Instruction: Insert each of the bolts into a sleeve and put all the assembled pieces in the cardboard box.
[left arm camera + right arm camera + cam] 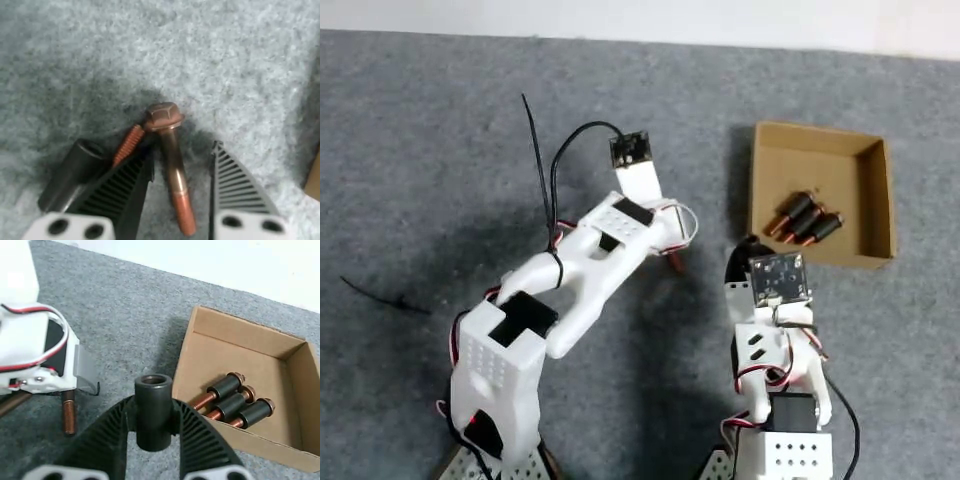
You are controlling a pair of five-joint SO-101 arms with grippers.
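Straddles bolt (170, 165) with left fingers (125, 185) released; clamps sleeve (152, 410) with right fingers (200, 435). Risks bolt rolling aside on off-centre closing.

In the high view's upper right sits the brown cardboard box (875, 150), with three sleeved copper bolts (805, 218) side by side in it. Just left of it, a black cylindrical sleeve (153, 390) stands upright in the right gripper (152, 412). At frame centre, a copper hex-head bolt (170, 150) lies between the parted fingers of the left gripper (183, 151).

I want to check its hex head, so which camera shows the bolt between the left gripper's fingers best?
The left wrist view: the bolt lies full length, hex head included, between the left gripper's open fingers. The right wrist view shows its threaded end; the high view, a copper tip.
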